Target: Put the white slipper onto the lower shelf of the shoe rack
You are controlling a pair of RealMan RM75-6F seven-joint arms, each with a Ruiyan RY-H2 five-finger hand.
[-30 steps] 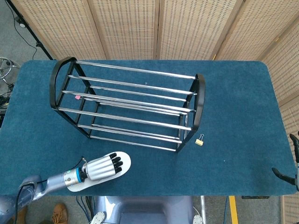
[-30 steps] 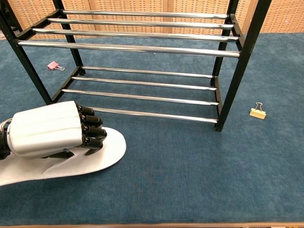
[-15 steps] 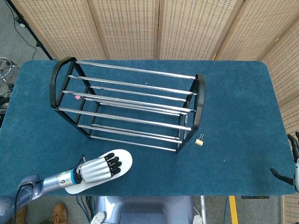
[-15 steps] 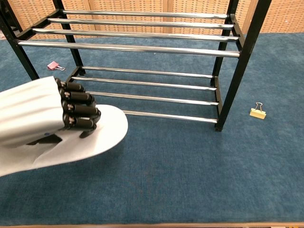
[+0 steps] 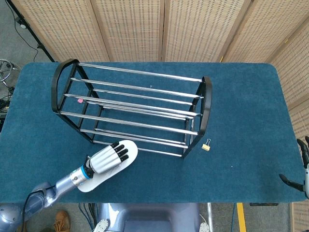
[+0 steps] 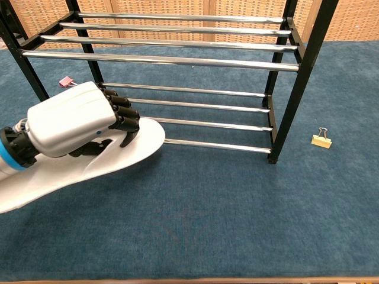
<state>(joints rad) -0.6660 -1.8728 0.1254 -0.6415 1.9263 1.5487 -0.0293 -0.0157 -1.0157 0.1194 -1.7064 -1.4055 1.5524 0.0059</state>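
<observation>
Chest view shows the left hand [image 6: 80,121] gripping the slipper [image 6: 89,165] from above, its dark fingers [image 6: 121,115] curled down over the upper toward the toe, so the hand is closed on the shoe. The slipper's toe [image 6: 151,133] lies at the front bar [image 6: 213,145] of the rack [image 6: 296,77], on its left half, touching or just over the bar; I cannot tell which. Its heel trails off toward the lower left, and whether the sole is clear of the cloth [image 6: 237,219] is not plain from either view.

Head view has the same hand [image 5: 107,158] and slipper [image 5: 104,166] angled toward the rack's [image 5: 205,106] front left corner, toe just at the lowest rail. The right hand [image 5: 304,169] sits at the table's far right edge, mostly out of frame; its fingers look spread and it holds nothing.

By my reading the carry is nearly over and the insertion is in hand. What comes next calls for the toe to ride up over the front bar and slide inward between the lower and upper tiers, with the slipper kept low enough to pass under the upper rails [image 6: 160,59]. The sole needs to span at least two lower bars before the fingers let go, or it may tip through the gap. A small clip [image 6: 321,139] lies well right of the rack, a pink one [image 6: 65,81] behind it; neither is in the path.
</observation>
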